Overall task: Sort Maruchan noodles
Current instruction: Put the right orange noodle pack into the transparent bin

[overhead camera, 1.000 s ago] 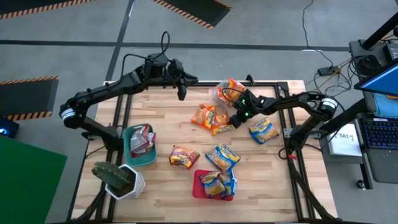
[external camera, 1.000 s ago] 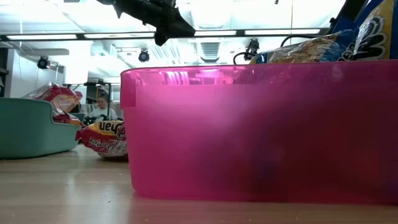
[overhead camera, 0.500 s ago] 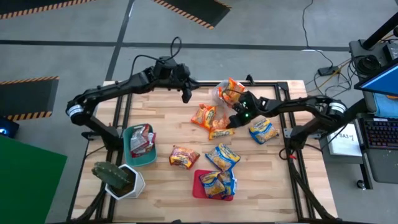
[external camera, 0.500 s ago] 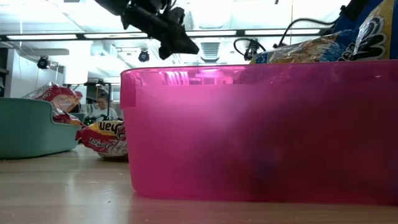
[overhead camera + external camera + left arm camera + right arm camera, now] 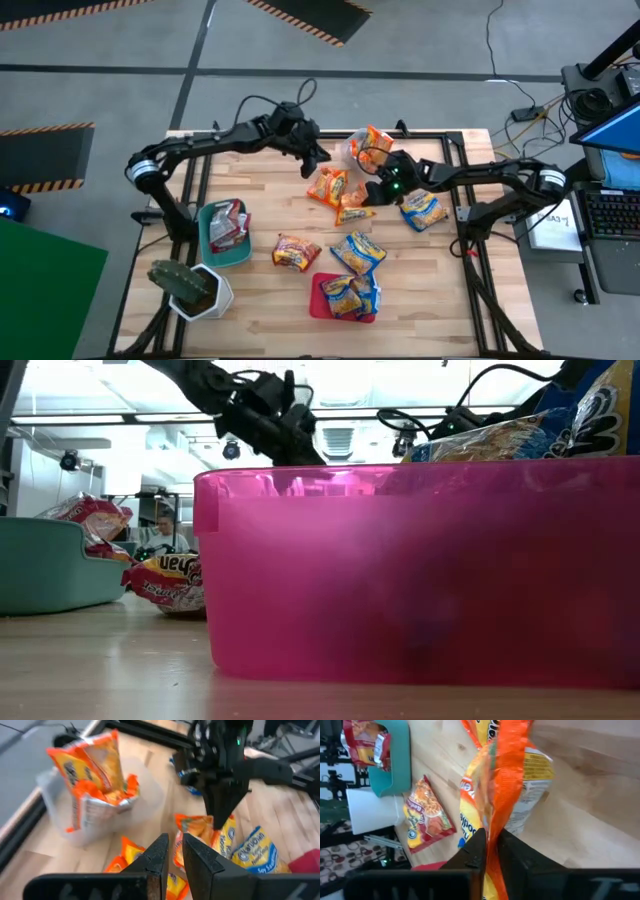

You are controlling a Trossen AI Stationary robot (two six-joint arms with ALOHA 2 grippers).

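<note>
Right gripper [image 5: 368, 196]: over the table's middle, clamped on the edge of a crinkly orange plastic noodle packet [image 5: 502, 785] — orange film pinched between the fingers in the right wrist view.
Left gripper [image 5: 318, 160]: near the far edge of the table, fingers nearly together with a thin gap, nothing between them; hovering above the orange packets.
Clear plastic tub [image 5: 357, 150]: at the far edge, holding upright orange packets [image 5: 95, 775].
Loose orange packets [image 5: 328, 187]: on the wood just beside the right gripper.
Blue-and-yellow packets: one [image 5: 423, 209] right of centre, one [image 5: 358, 252] nearer the front.
Translucent pink-red plastic bin [image 5: 320, 300]: at the front edge, with blue-and-yellow packets [image 5: 350, 294] inside; fills most of the low view.
Teal plastic bin [image 5: 212, 250]: front left, holding silver-and-red packets [image 5: 228, 224].
Red-and-yellow packet [image 5: 296, 251]: flat on the wood between the teal and pink-red bins.
Potted green cactus in a white pot [image 5: 190, 286]: front left corner.
Surface: pale wooden-plank table [image 5: 270, 200] in a black metal frame.
Room: grey floor with black-and-orange hazard stripes [image 5: 300, 18]; bright ceiling light strips [image 5: 420, 410] — a person [image 5: 160, 530] seated far off behind the teal bin.
</note>
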